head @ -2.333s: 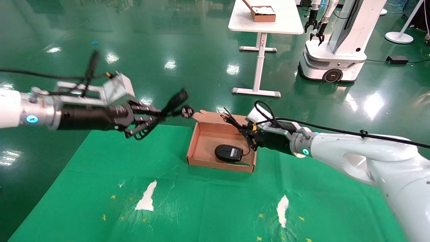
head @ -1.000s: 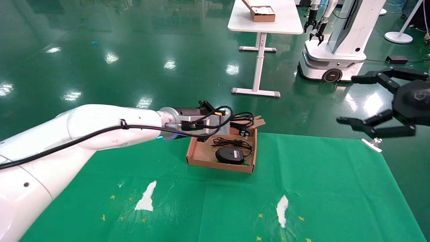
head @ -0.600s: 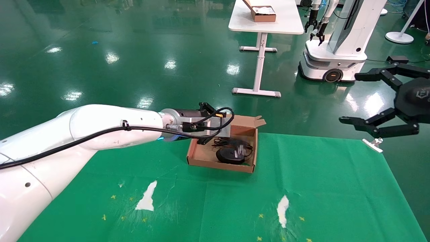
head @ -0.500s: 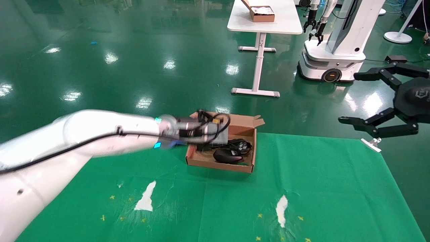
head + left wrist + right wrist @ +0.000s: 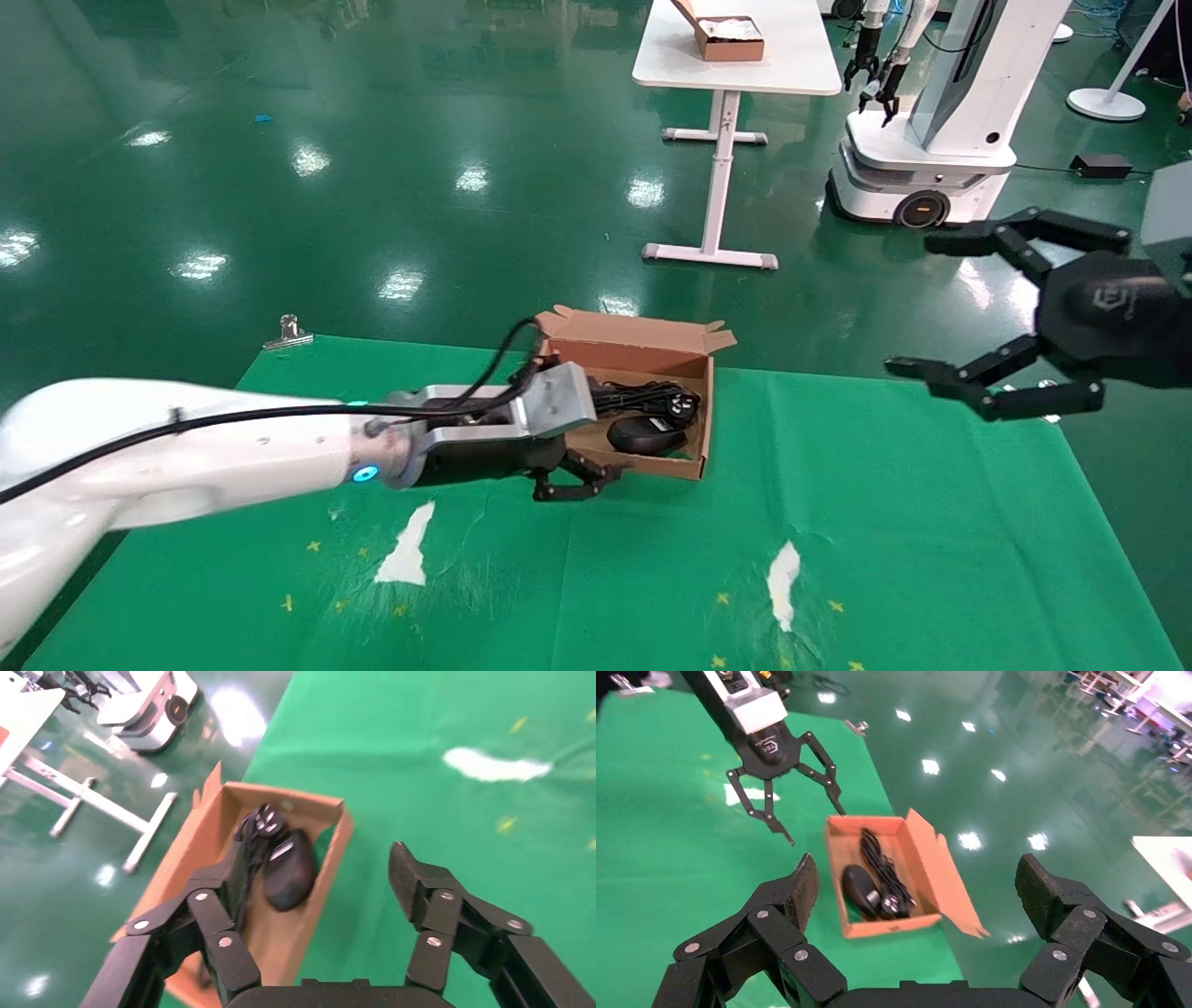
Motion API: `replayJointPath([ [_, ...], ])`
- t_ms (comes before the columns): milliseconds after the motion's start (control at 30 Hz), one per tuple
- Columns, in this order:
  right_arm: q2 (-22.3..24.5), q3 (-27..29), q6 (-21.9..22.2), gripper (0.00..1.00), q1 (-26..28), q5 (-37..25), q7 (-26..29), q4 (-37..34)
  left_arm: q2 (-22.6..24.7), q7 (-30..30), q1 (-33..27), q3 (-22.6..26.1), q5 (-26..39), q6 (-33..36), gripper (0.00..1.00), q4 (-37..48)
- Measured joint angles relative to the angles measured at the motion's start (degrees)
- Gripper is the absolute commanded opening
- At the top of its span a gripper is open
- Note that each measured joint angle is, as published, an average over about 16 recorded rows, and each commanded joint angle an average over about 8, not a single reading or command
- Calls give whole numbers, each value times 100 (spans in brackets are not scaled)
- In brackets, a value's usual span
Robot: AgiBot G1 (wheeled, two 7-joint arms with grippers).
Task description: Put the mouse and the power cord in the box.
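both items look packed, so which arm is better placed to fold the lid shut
Probably the left. Its open end effector hovers by the box, where the mouse and power cord lie. The open right end effector hangs off to the side.

no readable text; only an unclear logo on the right gripper (image 5: pixel 1006 317)

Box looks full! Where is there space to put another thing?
The box is crowded: mouse and power cord lie side by side. The green cloth is bare between box and right gripper. The open left gripper sits by the box's front.
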Motion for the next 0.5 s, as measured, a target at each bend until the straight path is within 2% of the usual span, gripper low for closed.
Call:
replayJointPath([
  [500, 93, 339, 157, 100, -1180, 812, 757, 1374, -1096, -586, 972, -1334, -1189, 1290, 100, -1033],
])
